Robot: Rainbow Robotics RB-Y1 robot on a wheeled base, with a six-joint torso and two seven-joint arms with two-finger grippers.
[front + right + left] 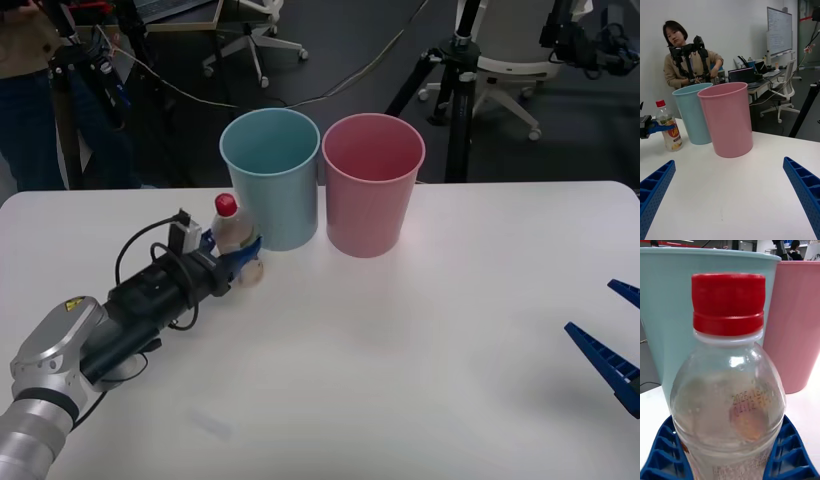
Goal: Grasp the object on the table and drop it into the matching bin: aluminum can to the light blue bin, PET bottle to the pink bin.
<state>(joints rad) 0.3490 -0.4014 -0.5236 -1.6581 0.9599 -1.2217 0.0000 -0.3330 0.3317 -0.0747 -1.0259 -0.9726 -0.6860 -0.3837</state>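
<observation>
The PET bottle [236,238] [669,129] [728,390], clear with a red cap, stands upright on the white table [380,380] just left of the light blue bin [272,190] [694,112] [666,315]. My left gripper [243,258] [730,465] is shut on the bottle's body, one blue finger on each side. The pink bin [372,195] [728,120] [797,322] stands right beside the blue one, to its right. Well above the table's right edge my right gripper [615,335] [730,198] hangs open and holds nothing.
Both bins stand near the table's far edge, almost touching. Beyond the table are a tripod [455,90], office chairs [255,40] and a person [681,56] by a camera rig. Bare tabletop stretches from the bins to my right gripper.
</observation>
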